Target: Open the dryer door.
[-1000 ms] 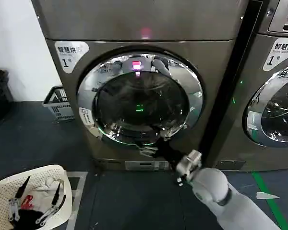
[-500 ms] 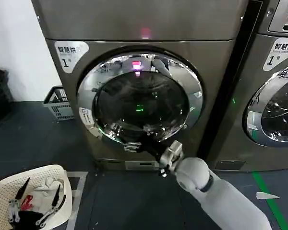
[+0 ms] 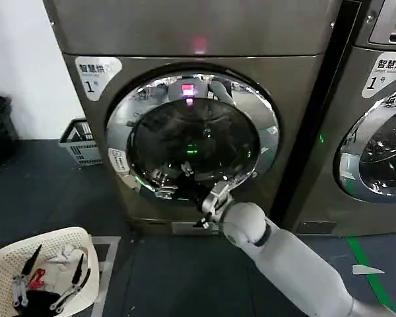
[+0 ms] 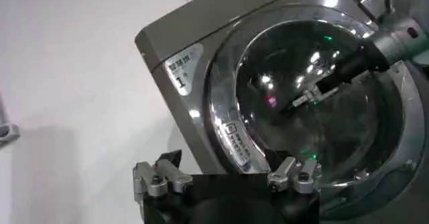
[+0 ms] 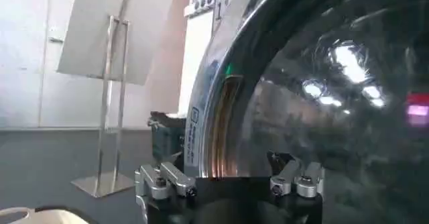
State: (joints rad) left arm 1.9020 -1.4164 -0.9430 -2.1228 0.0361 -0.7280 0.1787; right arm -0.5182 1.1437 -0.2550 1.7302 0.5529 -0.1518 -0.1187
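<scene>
The dryer door (image 3: 193, 135) has a glossy chrome ring, dark glass and brushed-metal surround.

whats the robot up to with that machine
The robot is working on the dryer door, the round glass door on the machine marked 1. Its right gripper is stretched out to the lower part of the door's chrome ring, fingers open. The door looks shut against the drum front. The left gripper hangs back, open, facing the door from farther off. A white laundry basket with clothes sits on the floor nearby.
</scene>
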